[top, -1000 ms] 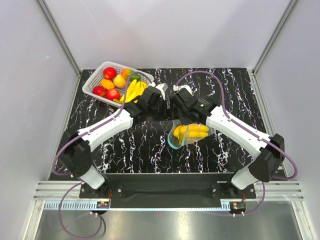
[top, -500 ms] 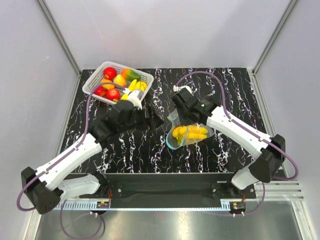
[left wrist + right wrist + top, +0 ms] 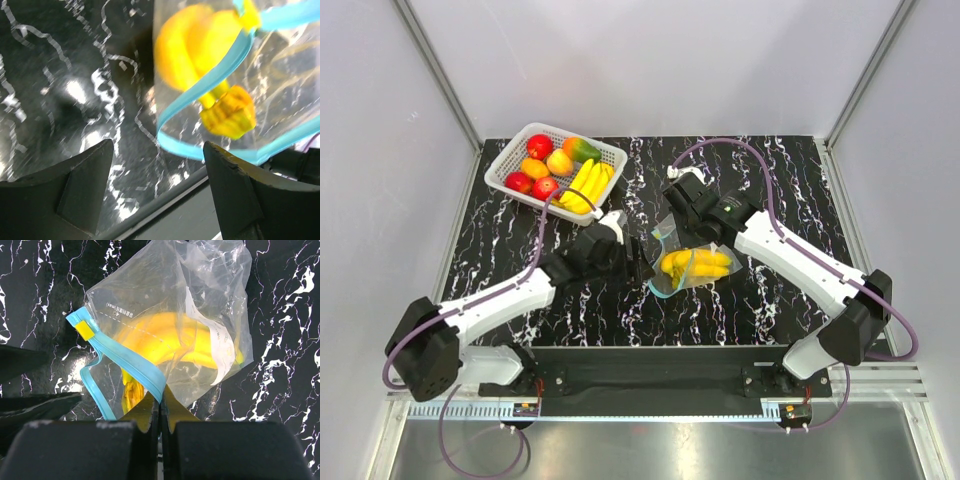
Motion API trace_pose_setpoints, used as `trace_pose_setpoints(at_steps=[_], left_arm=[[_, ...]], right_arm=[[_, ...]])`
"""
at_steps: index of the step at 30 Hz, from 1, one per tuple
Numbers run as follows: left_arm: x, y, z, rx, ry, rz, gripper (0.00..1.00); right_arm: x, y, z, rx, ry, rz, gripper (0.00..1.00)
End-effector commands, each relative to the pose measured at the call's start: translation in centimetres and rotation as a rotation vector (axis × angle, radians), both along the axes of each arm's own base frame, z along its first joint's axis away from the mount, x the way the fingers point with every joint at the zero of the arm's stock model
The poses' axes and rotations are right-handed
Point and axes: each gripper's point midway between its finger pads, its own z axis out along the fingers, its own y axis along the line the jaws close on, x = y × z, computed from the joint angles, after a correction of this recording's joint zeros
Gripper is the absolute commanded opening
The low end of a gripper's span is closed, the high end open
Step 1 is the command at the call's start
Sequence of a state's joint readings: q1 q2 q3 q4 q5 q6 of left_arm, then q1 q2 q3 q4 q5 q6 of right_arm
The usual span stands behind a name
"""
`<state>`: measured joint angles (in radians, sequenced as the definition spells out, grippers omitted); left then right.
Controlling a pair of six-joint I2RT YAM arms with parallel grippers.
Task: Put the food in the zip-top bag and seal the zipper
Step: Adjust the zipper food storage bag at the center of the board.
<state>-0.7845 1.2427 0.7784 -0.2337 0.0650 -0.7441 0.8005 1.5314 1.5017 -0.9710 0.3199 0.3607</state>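
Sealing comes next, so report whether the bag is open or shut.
The bag is open: its zipper strips bow apart, bananas inside.

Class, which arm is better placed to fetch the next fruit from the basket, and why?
Left. The left gripper is open and empty, on the same side as the basket. The right gripper is shut on the zipper of the zip-top bag.

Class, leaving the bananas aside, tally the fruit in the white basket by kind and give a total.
Red apples: 3
Orange round fruits: 2
Mango: 1
Total: 6
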Motion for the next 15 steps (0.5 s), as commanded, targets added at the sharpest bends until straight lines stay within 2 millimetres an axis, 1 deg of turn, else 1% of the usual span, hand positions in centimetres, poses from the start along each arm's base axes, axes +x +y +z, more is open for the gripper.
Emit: trace_pose_setpoints(at_steps=[1, 2, 3, 4, 5, 6, 7, 9, 10, 12, 13, 14, 15], left_arm=[[1.8, -3.0, 2.6, -0.122, -0.071, -0.006, 0.75], [2.0, -3.5, 2.1, -0.119, -0.059, -0.012, 0.72], [1.9, -4.0, 1.8, -0.110, -0.052, -0.021, 0.70], [2.2, -4.4, 2.0, -0.110, -0.057, -0.021, 0.69], [2.1, -4.5, 1.5, -0.097, -0.048, -0.016, 0.69], [2.3, -4.5, 0.7, -0.074, -0.039, 0.000, 0.68], [2.2, -4.4, 0.2, -0.074, -0.027, 0.011, 0.66], [2.2, -4.7, -0.2, -0.091, -0.027, 0.017, 0.62], [2.2, -4.7, -0.5, -0.090, -0.024, 0.023, 0.58], [1.8, -4.6, -1.1, -0.089, -0.013, 0.030, 0.54], [1.6, -4.6, -0.9, -0.093, -0.015, 0.035, 0.51], [1.1, -4.4, -1.4, -0.090, -0.003, 0.047, 0.50], [0.8, -4.5, -1.4, -0.085, -0.019, 0.058, 0.49]], right_arm=[[0.3, 0.7, 2.3, 0.063, -0.050, -0.004, 0.00], [0.2, 0.7, 2.3, 0.062, -0.049, -0.004, 0.00], [0.3, 0.7, 2.4, 0.063, -0.052, -0.005, 0.00], [0.3, 0.7, 2.5, 0.063, -0.053, -0.006, 0.00], [0.4, 0.7, 2.5, 0.063, -0.055, -0.006, 0.00], [0.3, 0.7, 2.7, 0.062, -0.057, -0.005, 0.00], [0.4, 0.6, 2.9, 0.062, -0.062, -0.007, 0.00], [0.4, 0.6, 3.1, 0.061, -0.066, -0.008, 0.00], [0.5, 0.4, 3.2, 0.056, -0.071, -0.012, 0.00], [0.5, 0.3, 3.3, 0.054, -0.073, -0.014, 0.00], [0.5, 0.2, 3.3, 0.051, -0.078, -0.017, 0.00], [0.6, 0.2, 3.3, 0.051, -0.077, -0.020, 0.00], [0.5, 0.1, 3.3, 0.048, -0.077, -0.020, 0.00]])
